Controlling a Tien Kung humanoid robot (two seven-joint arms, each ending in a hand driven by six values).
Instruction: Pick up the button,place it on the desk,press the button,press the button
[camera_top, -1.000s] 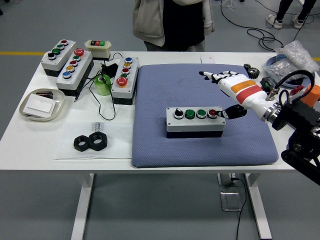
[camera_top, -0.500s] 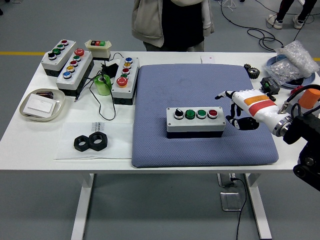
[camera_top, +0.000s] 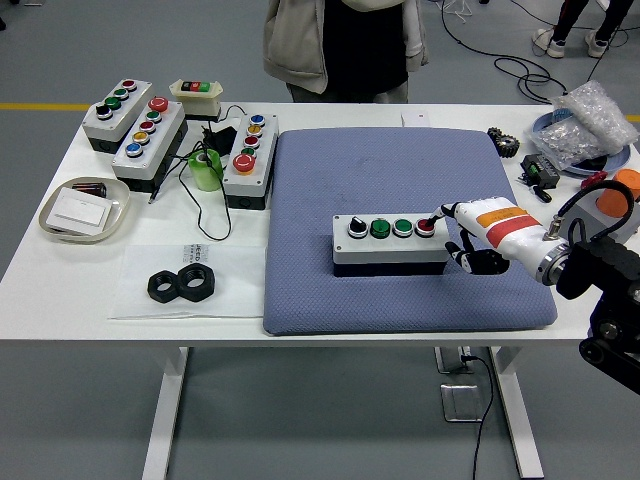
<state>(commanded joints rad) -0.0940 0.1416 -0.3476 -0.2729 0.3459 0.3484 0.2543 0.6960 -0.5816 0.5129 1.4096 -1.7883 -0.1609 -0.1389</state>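
Broadly, the white table (camera_top: 330, 300) carries a blue-grey mat (camera_top: 400, 290) over its right half, and a person in a pale jacket (camera_top: 345, 45) stands at the far edge. On the mat lies the button box (camera_top: 390, 243), a grey four-button unit, with nothing between it and the right hand (camera_top: 478, 232). That hand holds nothing; one extended fingertip (camera_top: 437, 215) touches the red button (camera_top: 425, 227) while the other fingers curl beside the box's right end. Three more button boxes (camera_top: 150, 135) sit close together at far left, near a green tape roll (camera_top: 207, 170), a tray (camera_top: 85, 208) and two black nuts (camera_top: 182, 284).
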